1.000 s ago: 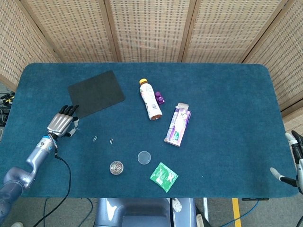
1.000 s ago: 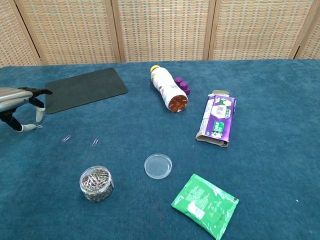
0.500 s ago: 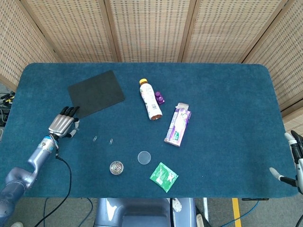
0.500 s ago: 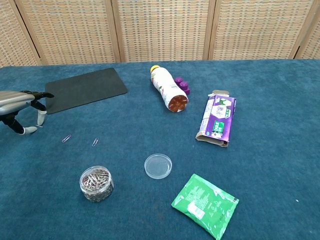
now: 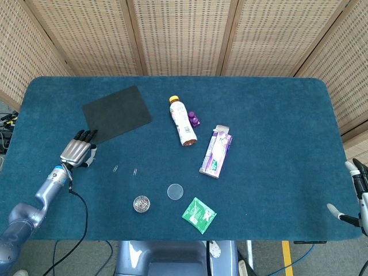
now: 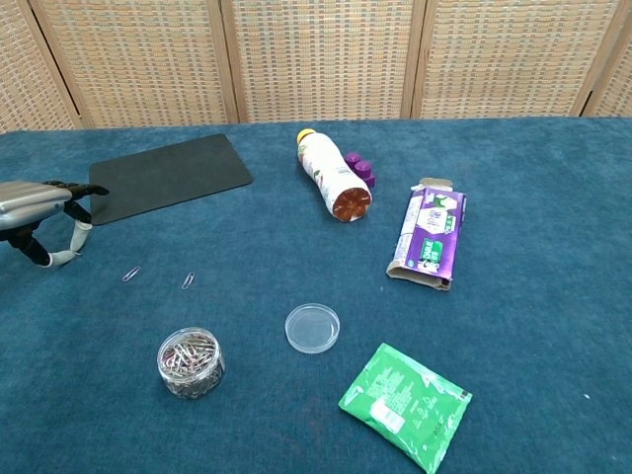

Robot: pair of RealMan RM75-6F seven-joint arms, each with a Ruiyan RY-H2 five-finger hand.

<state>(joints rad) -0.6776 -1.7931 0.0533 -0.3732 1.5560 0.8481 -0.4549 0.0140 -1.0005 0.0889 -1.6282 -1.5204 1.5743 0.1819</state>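
The left hand (image 5: 76, 151), metal fingers curled down, empty as far as shows, rests on the table beside the flat black mat (image 5: 117, 113).

No legible text in either view.
Print shows on three things but is too small to read: purple carton (image 6: 428, 240) lying right of the tipped bottle (image 6: 326, 184), with white and green label patches; the bottle's own wrap, pale with faint marks; green sachet (image 6: 405, 403) below the carton, with white print blocks. No brands, numbers or signs can be made out on any of them.
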